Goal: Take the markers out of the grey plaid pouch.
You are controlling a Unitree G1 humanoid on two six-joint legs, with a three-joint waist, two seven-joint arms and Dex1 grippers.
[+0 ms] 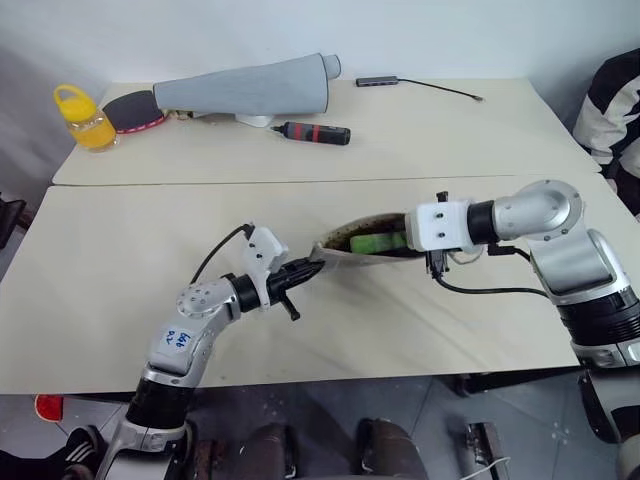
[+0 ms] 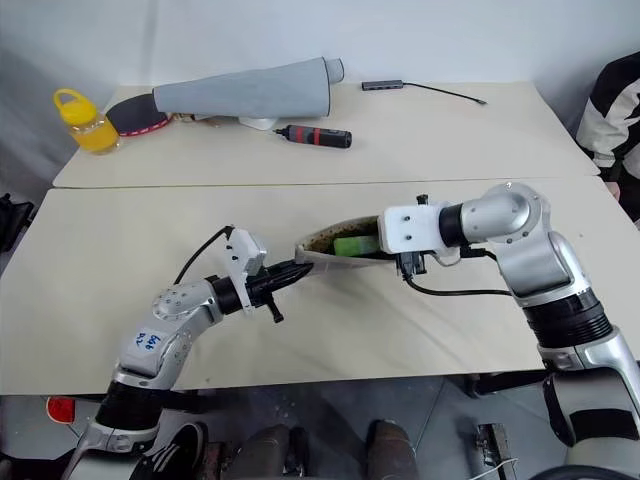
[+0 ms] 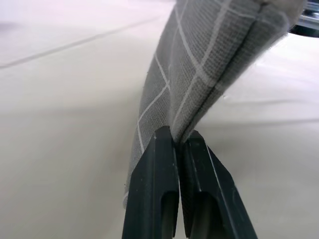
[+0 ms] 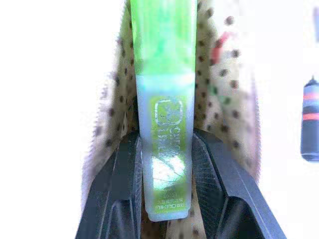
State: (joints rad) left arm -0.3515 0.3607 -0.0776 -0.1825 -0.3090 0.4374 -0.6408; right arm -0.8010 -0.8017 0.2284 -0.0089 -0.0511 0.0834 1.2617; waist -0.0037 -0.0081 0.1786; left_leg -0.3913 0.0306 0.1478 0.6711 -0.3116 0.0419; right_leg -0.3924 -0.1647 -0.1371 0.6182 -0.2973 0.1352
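The extraction step is in hand: one marker is gripped inside the pouch's mouth and has yet to come clear.

On the left, the left pincer (image 1: 300, 272) is clamped tight on the end seam of the soft grey plaid fabric pouch (image 3: 199, 64), its two black fingers (image 3: 154, 189) pressed together on the cloth. That arm reaches forward roughly level over the pale surface (image 1: 120, 260), holding the pouch's near end up off it.

To the right, the right pincer (image 4: 167, 164) is closed narrowly on the bright green slim marker (image 4: 164, 99), which lies within the pouch's dotted tan lining. The right arm comes in from the side, wrist bent across toward the left, pincer angled downward.

Next, I judge, the right arm must draw the marker out along the pouch's length while the left keeps the fabric anchored; a slack hold would let the pouch drag along.
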